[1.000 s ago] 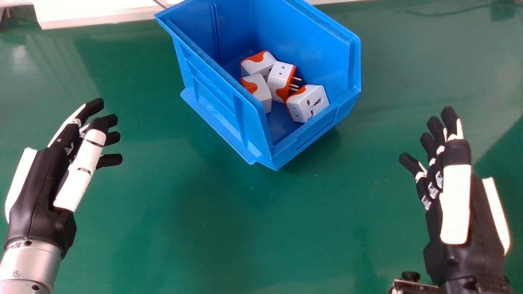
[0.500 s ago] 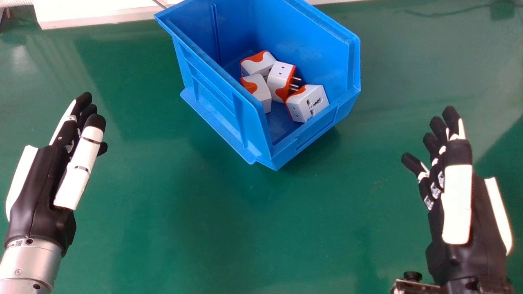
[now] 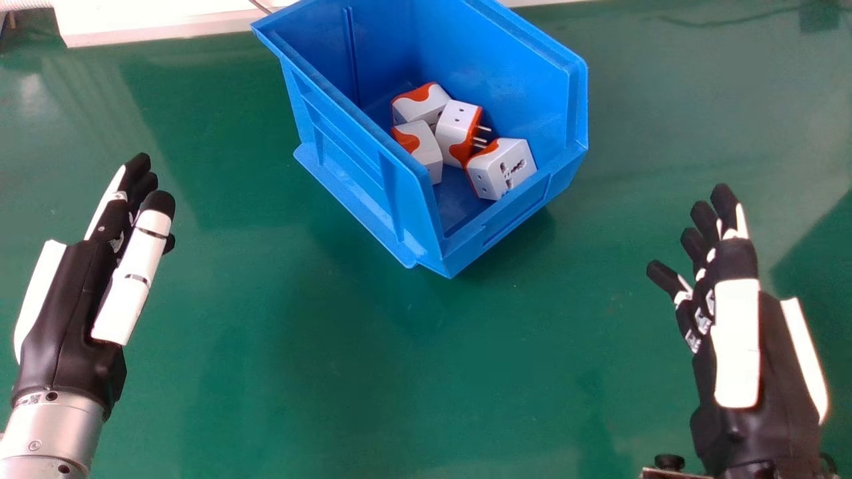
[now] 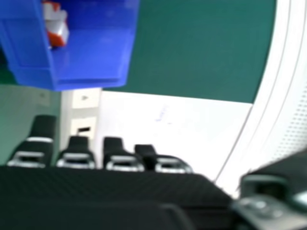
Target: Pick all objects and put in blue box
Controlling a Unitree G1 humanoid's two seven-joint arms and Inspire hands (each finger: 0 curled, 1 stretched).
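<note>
Left robot hand [image 3: 66, 313] and right robot hand [image 3: 777, 372] hung released; sweeping low risked jolting the blue bin [image 3: 356, 176].

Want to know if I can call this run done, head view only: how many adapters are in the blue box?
Observer: Four adapters, all inside the blue box.
Operator: Anything held on the other side?
Observer: No. The left hand is open with nothing in it, left of the box.
Operator: Any metal sticking out?
Observer: Yes, prongs on one adapter, pointing toward the robot's right.
</note>
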